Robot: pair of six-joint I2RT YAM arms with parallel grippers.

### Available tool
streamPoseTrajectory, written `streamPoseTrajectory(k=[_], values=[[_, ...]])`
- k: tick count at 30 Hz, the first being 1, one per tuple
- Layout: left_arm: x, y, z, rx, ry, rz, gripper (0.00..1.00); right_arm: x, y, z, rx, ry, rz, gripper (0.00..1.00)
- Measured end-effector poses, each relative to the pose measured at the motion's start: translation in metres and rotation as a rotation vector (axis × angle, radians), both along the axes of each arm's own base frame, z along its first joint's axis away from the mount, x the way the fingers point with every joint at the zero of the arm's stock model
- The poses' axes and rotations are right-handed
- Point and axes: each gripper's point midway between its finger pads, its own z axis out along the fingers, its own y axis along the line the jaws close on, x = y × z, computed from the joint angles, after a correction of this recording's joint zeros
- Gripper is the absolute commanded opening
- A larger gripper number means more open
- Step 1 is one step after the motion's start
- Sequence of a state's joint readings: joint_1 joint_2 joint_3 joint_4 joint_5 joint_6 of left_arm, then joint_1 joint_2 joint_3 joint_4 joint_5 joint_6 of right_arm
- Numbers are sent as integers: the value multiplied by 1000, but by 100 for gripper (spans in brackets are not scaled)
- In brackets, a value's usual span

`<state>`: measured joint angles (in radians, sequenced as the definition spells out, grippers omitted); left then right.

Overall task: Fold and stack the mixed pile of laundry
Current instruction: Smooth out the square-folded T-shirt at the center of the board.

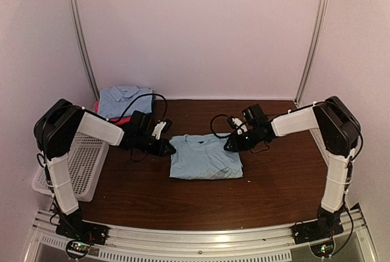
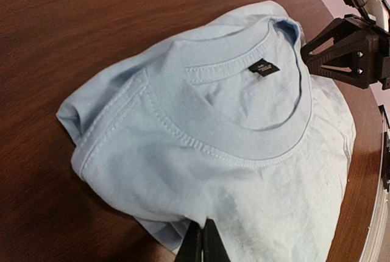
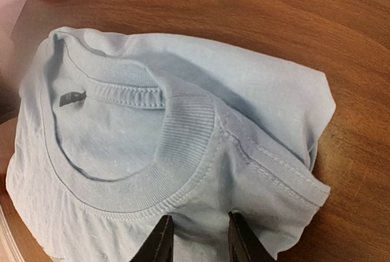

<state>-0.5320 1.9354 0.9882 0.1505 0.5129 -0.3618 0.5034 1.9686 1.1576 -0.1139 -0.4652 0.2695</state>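
Light blue folded shirt (image 1: 205,156) flat on the brown bench (image 1: 274,195), left gripper (image 2: 203,242) closed at its edge, right gripper (image 3: 200,220) partly open over the opposite edge

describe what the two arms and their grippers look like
The left arm and the right arm are built alike: white tube-like links between bulky, rounded black joint housings. Thin black cables loop loosely near each wrist. The left gripper and the right gripper are black, with slim tapered fingers. No markings are legible.
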Motion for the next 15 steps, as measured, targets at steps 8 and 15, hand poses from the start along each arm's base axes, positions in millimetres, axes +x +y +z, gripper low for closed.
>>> streamPoseTrajectory(k=[8, 15], values=[[4, 26, -19, 72, 40, 96, 0, 20, -6, 0, -20, -31, -27, 32], [7, 30, -5, 67, 22, 133, 70, 23, -6, 5, -66, -66, 1, 40]])
